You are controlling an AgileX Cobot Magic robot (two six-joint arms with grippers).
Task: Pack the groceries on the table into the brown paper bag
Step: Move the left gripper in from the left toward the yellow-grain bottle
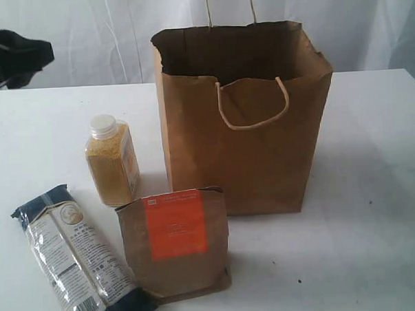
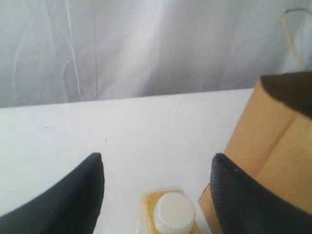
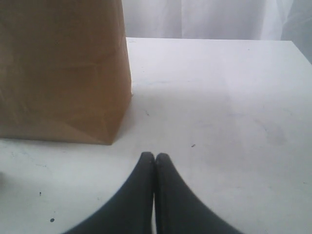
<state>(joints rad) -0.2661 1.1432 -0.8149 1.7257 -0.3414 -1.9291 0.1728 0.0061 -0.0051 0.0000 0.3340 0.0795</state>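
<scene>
Across the room, the bottle (image 1: 112, 159) stands upright on the table (image 1: 374, 189) at the bag's (image 1: 244, 126) nine o'clock. From the left wrist, the left gripper (image 2: 157, 163) hangs empty, jaws wide, above its white cap (image 2: 174, 210); rigid, smooth and probably heavy with grain, it looks best gripped on the flat body below the cap. From the right wrist, the right gripper (image 3: 155, 158) sits pinched together, empty, near the bag.

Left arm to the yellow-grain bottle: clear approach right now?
Probably yes. The left gripper is open, and its wrist view shows the yellow-grain bottle between the fingers, cap up, with nothing over it. The brown paper bag stands close beside it, so one finger may brush it.
</scene>
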